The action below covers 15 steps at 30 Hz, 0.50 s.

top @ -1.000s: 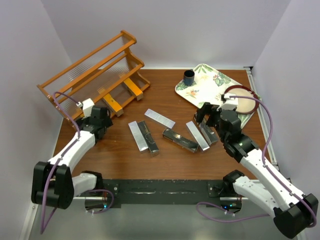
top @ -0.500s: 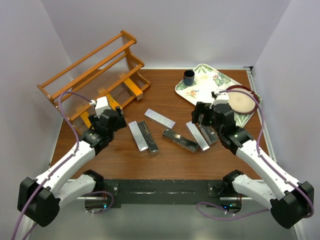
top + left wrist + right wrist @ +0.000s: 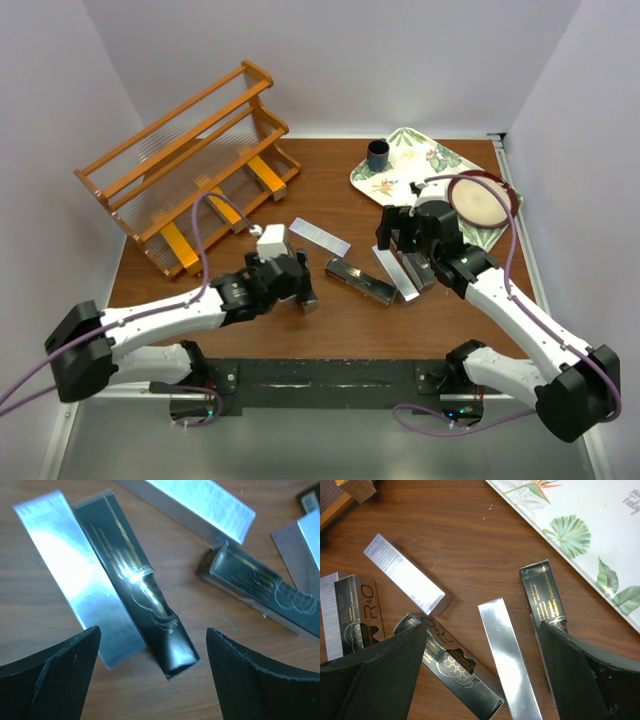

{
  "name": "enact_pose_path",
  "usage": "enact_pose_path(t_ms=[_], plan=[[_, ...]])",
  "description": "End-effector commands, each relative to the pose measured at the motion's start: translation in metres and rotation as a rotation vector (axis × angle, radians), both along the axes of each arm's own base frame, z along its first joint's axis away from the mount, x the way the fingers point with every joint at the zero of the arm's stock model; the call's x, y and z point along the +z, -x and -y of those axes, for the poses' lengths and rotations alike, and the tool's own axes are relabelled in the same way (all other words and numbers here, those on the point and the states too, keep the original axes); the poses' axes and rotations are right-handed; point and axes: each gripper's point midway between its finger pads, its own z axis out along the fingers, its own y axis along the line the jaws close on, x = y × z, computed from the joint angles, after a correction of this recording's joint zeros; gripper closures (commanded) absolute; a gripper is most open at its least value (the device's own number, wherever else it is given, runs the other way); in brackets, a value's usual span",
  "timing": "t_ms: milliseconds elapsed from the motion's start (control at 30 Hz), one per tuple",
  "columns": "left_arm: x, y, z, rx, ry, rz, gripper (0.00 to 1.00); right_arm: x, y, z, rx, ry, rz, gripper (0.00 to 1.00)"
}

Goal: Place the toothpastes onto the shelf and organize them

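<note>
Toothpastes [image 3: 358, 281] mostly lie loose on the bench [image 3: 330, 190], orange ones sit on the shelf [image 3: 190, 150]; left claw [image 3: 152, 640] has swung over from it, spread above black carton [image 3: 145, 610], right claw [image 3: 482, 630] spread too, next pick likely.

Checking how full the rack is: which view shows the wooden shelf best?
Top external: the whole shelf is visible, all three tiers, with orange toothpastes lying at its base. The right wrist view catches only a sliver of it at its top-left corner; the left wrist view shows none of it.
</note>
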Motion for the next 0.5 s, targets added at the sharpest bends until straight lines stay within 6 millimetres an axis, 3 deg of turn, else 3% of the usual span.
enact_pose_path(t_ms=[0,167,467], plan=[[0.004,0.01,0.025,0.121,0.064,-0.001,0.1,0.018,-0.001,-0.006,0.029,-0.039,0.038,0.02],[-0.016,0.019,0.045,0.117,0.045,-0.033,0.13,0.017,0.004,-0.004,0.032,-0.036,0.044,0.01],[-0.045,0.017,0.063,0.116,-0.004,-0.081,0.22,0.012,0.008,0.005,0.023,-0.003,0.055,0.01]])
